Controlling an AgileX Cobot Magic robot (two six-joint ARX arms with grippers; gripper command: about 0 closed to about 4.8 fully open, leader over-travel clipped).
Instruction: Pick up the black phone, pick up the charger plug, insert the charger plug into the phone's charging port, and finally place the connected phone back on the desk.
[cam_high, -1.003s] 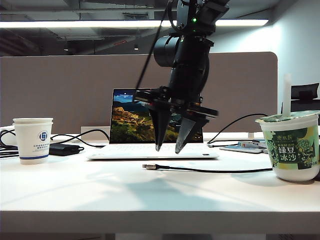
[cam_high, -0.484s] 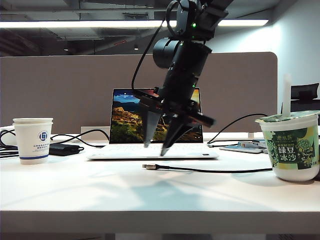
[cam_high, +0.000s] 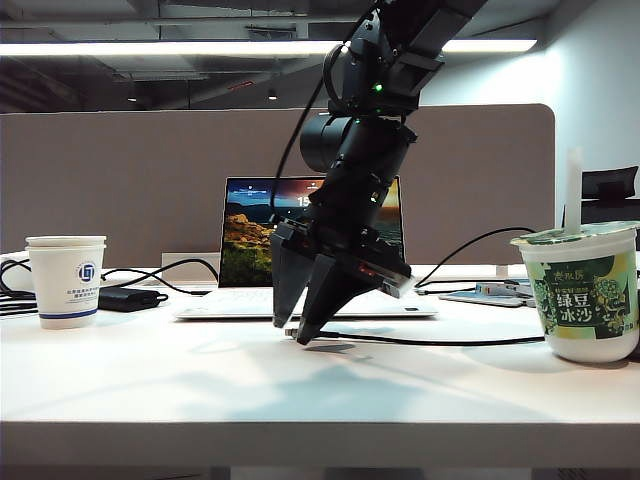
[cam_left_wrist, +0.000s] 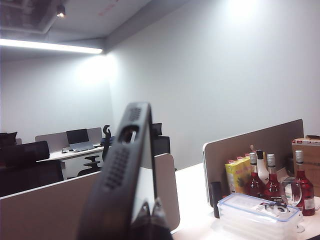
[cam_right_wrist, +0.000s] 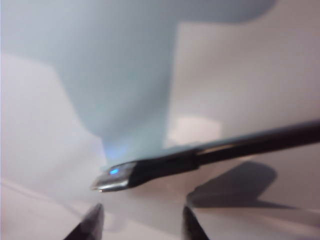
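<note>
In the left wrist view my left gripper (cam_left_wrist: 148, 209) is shut on the black phone (cam_left_wrist: 122, 170), held up on edge in the air. Its short edge faces the camera and shows speaker holes and the oblong charging port (cam_left_wrist: 128, 135). Neither shows in the exterior view. My right gripper (cam_high: 290, 332) is open, fingertips down at the white desk (cam_high: 150, 390). The silver charger plug (cam_right_wrist: 114, 178) on its black cable (cam_high: 440, 342) lies just beyond the spread fingers (cam_right_wrist: 94, 216) of my right gripper (cam_right_wrist: 141, 215), not gripped.
An open laptop (cam_high: 250, 250) stands behind the right arm. A paper cup (cam_high: 66, 280) and a black power brick (cam_high: 128, 298) are at the left, a green dessert cup (cam_high: 590, 290) at the right. A plastic box (cam_left_wrist: 260, 215) and bottles (cam_left_wrist: 272, 175) show beyond the phone.
My right gripper has rolled and come down from above the laptop's front to the desk at the plug's tip, shifting slightly left. Its jaws stay apart.
</note>
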